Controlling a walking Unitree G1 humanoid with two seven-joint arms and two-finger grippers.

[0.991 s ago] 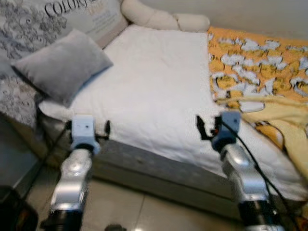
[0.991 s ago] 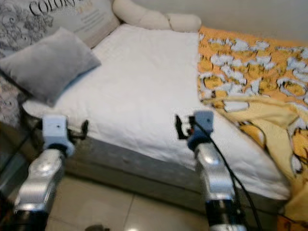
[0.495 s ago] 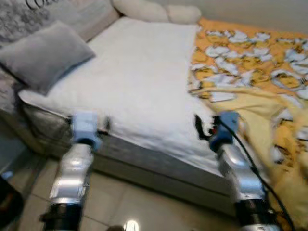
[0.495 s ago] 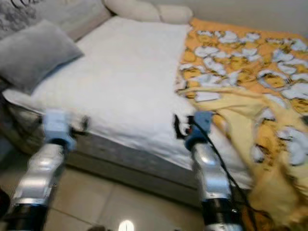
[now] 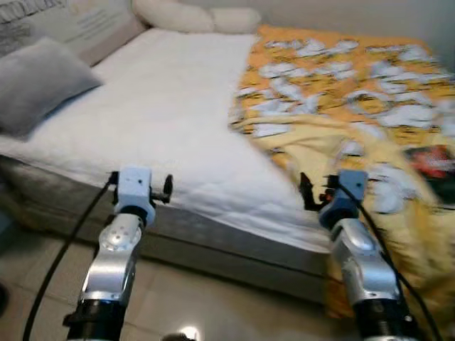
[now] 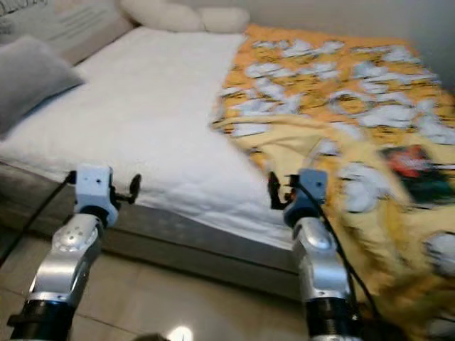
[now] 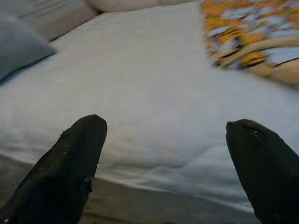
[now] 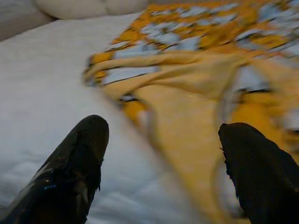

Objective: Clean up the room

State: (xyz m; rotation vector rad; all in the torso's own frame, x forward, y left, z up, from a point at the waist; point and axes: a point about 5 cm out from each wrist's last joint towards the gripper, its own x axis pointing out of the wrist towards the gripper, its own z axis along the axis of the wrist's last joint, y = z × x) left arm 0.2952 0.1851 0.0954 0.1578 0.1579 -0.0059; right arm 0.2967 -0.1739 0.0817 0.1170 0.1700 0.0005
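White quilted mattress (image 5: 163, 121) spans frame left and centre; rumpled yellow-orange patterned blanket (image 5: 355, 114) covers its right side. Grey square pillow (image 5: 35, 85) at upper left edge. Left gripper (image 7: 163, 163) and right gripper (image 8: 161, 163) hover near the bed's front edge, fingers spread wide, empty.

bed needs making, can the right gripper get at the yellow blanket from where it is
Probably yes: the right gripper, fingers open, points straight at the blanket with nothing between them.

Pillow (image 5: 35, 82) on bed (image 5: 156, 114) at left — blanket (image 5: 341, 92) covering right side, cushions (image 5: 195, 18) behind.
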